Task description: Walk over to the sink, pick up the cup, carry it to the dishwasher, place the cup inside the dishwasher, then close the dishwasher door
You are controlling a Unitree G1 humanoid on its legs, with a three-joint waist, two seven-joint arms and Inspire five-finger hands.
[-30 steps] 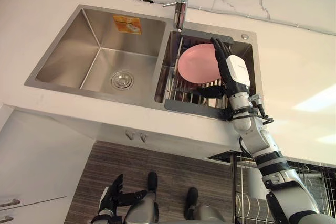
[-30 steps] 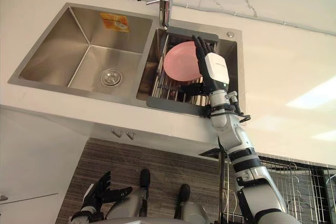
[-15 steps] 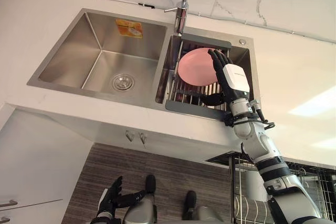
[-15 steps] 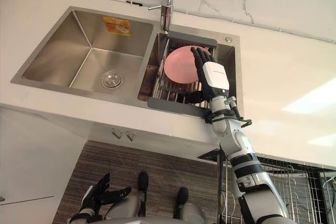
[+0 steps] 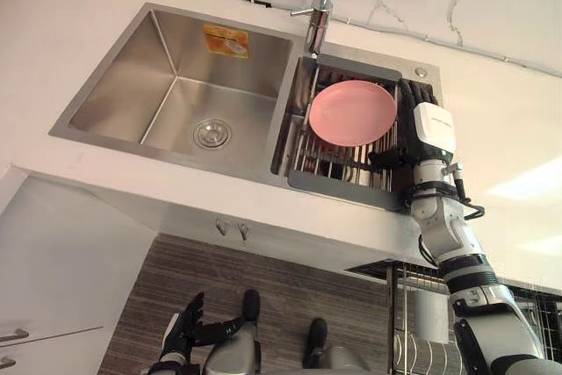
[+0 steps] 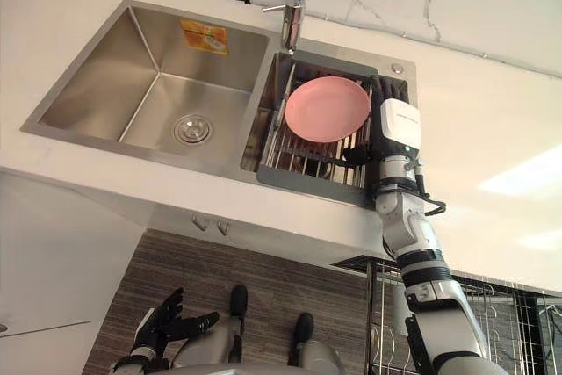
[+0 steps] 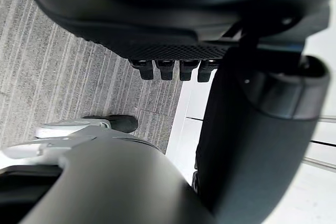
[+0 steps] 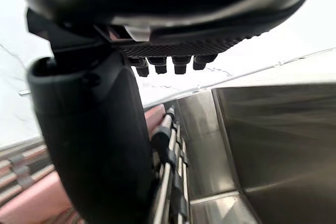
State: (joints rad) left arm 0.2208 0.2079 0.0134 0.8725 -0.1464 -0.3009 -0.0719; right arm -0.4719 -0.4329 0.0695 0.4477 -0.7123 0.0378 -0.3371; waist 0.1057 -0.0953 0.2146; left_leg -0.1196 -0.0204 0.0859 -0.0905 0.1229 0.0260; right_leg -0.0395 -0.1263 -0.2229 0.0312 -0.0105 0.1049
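At the stainless-steel double sink (image 5: 132, 68), the robot's right hand (image 5: 430, 129), fingers straight and empty, hovers just beside the round pink plate (image 5: 351, 113) lying on the wire dish rack (image 5: 338, 162); pickup, carrying, loading and door-closing remain.

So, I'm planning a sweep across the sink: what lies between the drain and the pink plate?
In the left eye view, the steel divider and then bars of the rack lie between the drain and the pink plate.

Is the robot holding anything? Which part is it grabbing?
Nothing. The right hand is open beside the round pink plate in the wire sink rack; the left hand hangs open down low.
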